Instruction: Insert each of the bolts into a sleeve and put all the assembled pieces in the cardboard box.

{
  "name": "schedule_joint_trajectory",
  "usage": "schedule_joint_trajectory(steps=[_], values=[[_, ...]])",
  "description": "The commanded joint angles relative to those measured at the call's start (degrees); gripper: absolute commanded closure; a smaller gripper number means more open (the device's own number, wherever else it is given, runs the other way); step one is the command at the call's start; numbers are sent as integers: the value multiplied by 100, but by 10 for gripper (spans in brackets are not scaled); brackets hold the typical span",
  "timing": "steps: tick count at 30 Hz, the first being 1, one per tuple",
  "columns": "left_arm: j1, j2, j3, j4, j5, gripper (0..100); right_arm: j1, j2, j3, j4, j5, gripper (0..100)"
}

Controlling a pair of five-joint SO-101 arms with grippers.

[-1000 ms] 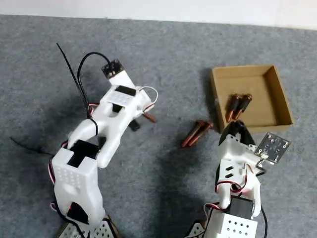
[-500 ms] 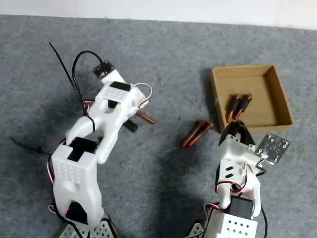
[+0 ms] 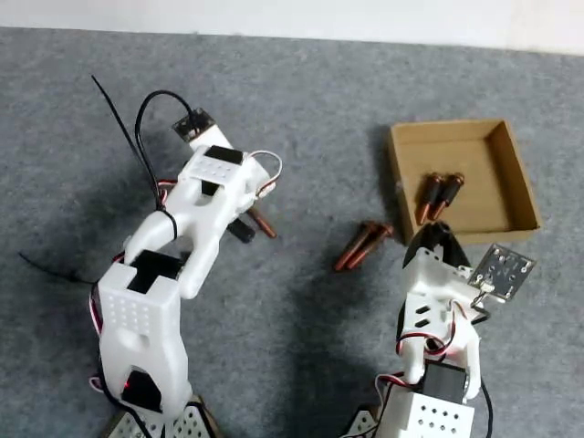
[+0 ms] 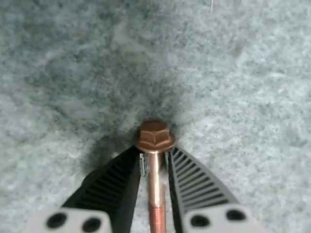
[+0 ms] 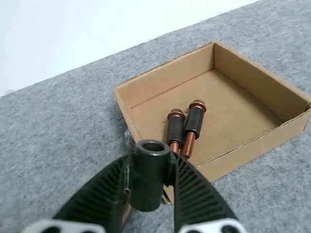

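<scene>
My left claw (image 4: 155, 154) pinches a bolt (image 4: 155, 137) at nine o'clock and my right claw (image 5: 151, 165) clamps a sleeve (image 5: 148, 187) at four, with the cardboard box (image 3: 456, 127) at two. If their axes meet crooked, the bolt may jam on the sleeve's rim or twist loose.

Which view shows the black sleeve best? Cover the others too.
The right wrist view: the sleeve stands gripped in the right claw, its open bore visible. The high view leaves it lost against that claw beside the cardboard box. The left wrist view faces the bolt in the left claw.
</scene>
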Motion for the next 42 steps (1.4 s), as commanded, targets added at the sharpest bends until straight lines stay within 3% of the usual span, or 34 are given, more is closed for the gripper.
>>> schedule_joint_trajectory(steps=[1, 7, 14, 25, 33, 42], values=[[-75, 22, -101, 70, 18, 996, -40, -127, 189, -57, 44, 992], [-75, -585, 31, 79, -440, 996, -40, -127, 189, -57, 44, 992], [-75, -2290, 1279, -9, -897, 996, -40, -127, 189, -57, 44, 992], [-40, -5156, 4092, -2207, -1644, 996, -40, -127, 189, -66, 44, 992], [-75, -6923, 5376, -2998, -1960, 996, -57, -127, 479, -611, 44, 993], [-75, -9218, 6448, -3165, -1978, 996, -1437, -127, 848, -1402, 44, 994]])
